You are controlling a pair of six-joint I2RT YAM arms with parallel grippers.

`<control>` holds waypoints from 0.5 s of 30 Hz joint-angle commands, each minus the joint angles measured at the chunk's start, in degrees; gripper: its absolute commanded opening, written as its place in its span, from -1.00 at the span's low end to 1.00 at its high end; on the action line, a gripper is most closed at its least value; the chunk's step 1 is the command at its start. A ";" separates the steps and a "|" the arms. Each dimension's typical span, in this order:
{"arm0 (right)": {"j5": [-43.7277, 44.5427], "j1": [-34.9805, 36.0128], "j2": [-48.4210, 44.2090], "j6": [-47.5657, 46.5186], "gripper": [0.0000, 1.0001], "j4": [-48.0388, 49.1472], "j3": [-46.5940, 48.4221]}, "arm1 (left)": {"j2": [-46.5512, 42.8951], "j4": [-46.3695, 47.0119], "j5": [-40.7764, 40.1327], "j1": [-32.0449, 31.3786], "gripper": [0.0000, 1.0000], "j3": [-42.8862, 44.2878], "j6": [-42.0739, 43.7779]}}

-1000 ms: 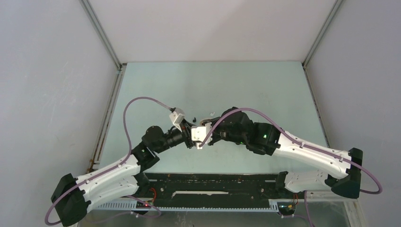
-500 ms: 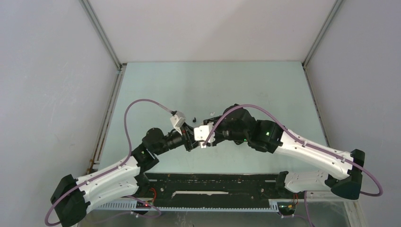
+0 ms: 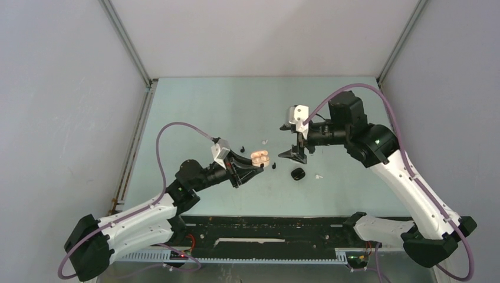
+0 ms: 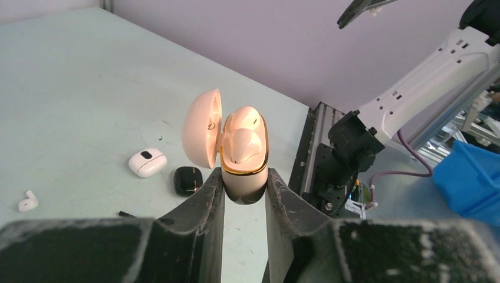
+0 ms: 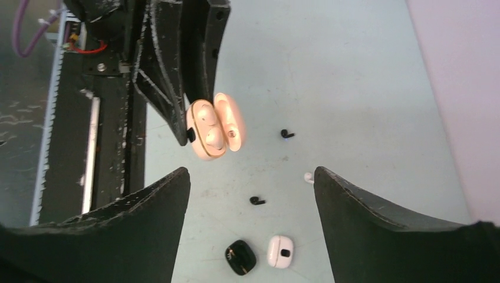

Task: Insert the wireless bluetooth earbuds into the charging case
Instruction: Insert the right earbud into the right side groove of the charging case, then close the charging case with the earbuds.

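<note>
My left gripper (image 4: 244, 177) is shut on a cream charging case (image 4: 243, 171), held upright off the table with its lid (image 4: 202, 135) swung open. Two cream earbuds (image 4: 242, 141) sit in its wells. In the top view the case (image 3: 260, 157) shows at the left gripper's (image 3: 250, 167) tip. My right gripper (image 5: 252, 177) hangs open and empty above the table, apart from the case (image 5: 209, 131). Loose on the table lie two black earbuds (image 5: 257, 200) (image 5: 287, 134) and two white earbuds (image 5: 308, 177).
A shut black case (image 5: 240, 257) and a shut white case (image 5: 280, 252) lie side by side on the green table (image 3: 236, 106), below the right gripper (image 3: 293, 154). The black rail (image 3: 265, 227) with both arm bases runs along the near edge. Grey walls stand on three sides.
The right gripper has opened and drawn back up and to the right, away from the cream case. The left gripper still holds the case, which now shows uncovered.
</note>
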 commanded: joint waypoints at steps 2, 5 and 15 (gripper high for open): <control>-10.28 -2.02 0.40 0.13 0.61 -6.74 -2.84 | 3.49 5.87 6.10 -1.34 -1.00 0.19 3.07; -11.59 -2.16 3.12 -0.29 0.64 -9.53 -3.82 | 5.95 5.87 8.56 -2.73 -1.00 1.38 3.49; -19.29 -1.24 6.74 -0.02 0.71 -9.72 -7.19 | 7.51 5.76 10.31 -4.59 -1.00 1.92 4.03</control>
